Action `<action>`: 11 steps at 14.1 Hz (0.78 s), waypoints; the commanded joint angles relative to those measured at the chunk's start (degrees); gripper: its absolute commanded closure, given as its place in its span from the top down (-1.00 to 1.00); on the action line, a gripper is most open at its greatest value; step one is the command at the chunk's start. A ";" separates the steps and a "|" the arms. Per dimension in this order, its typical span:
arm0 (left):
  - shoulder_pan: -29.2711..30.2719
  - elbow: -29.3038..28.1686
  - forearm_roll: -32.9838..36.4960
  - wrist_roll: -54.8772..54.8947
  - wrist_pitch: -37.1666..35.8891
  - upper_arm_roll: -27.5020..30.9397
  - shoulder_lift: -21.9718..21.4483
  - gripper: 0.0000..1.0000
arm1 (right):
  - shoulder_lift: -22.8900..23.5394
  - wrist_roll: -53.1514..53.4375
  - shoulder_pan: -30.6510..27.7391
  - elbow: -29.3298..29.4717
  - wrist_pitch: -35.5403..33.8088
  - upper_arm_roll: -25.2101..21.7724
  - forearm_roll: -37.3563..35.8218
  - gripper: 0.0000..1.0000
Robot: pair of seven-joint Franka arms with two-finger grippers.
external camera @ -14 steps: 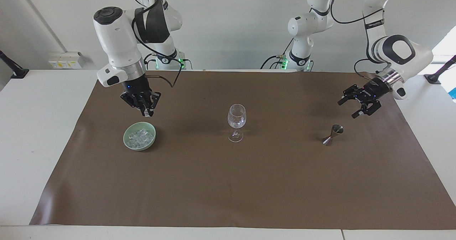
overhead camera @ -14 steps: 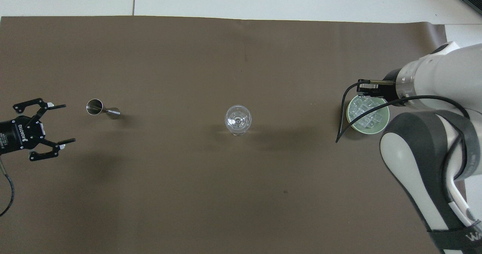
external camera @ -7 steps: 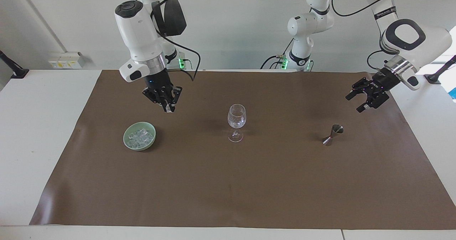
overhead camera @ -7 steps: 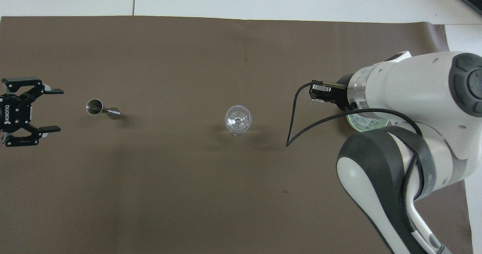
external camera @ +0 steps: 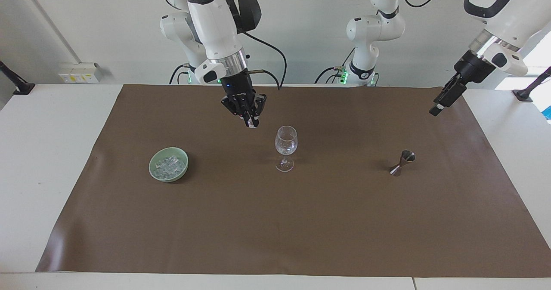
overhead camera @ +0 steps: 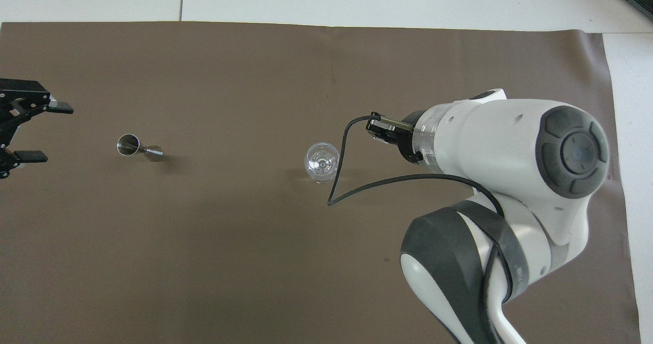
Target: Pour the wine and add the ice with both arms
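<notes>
Pale green bowl [external camera: 168,164], clear ice [external camera: 169,166], clear wine glass [external camera: 286,147], silver jigger [external camera: 402,162], brown mat [external camera: 275,221]

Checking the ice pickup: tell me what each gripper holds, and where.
Left gripper: open, nothing. Right gripper: shut; a cube at its fingertips cannot be told.

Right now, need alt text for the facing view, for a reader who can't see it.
The right gripper, jaws shut, hangs over the brown mat just beside the rim of an upright wine glass at mid-table. A green bowl of ice sits toward the right arm's end, a metal jigger toward the left arm's end, where the left gripper waits raised.
</notes>
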 commanded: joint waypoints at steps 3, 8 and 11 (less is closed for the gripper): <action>-3.31 11.66 10.23 10.33 -4.48 0.49 3.98 1.00 | 3.45 10.72 5.43 0.68 6.56 0.00 0.94 -1.00; -4.28 15.02 13.24 26.03 -7.21 0.49 3.99 1.00 | 4.69 12.49 8.25 -0.55 7.63 0.00 0.41 -1.00; -4.28 13.52 15.42 32.83 -10.27 0.41 3.29 1.00 | 5.30 11.88 8.25 -1.08 8.24 -0.08 0.15 -1.00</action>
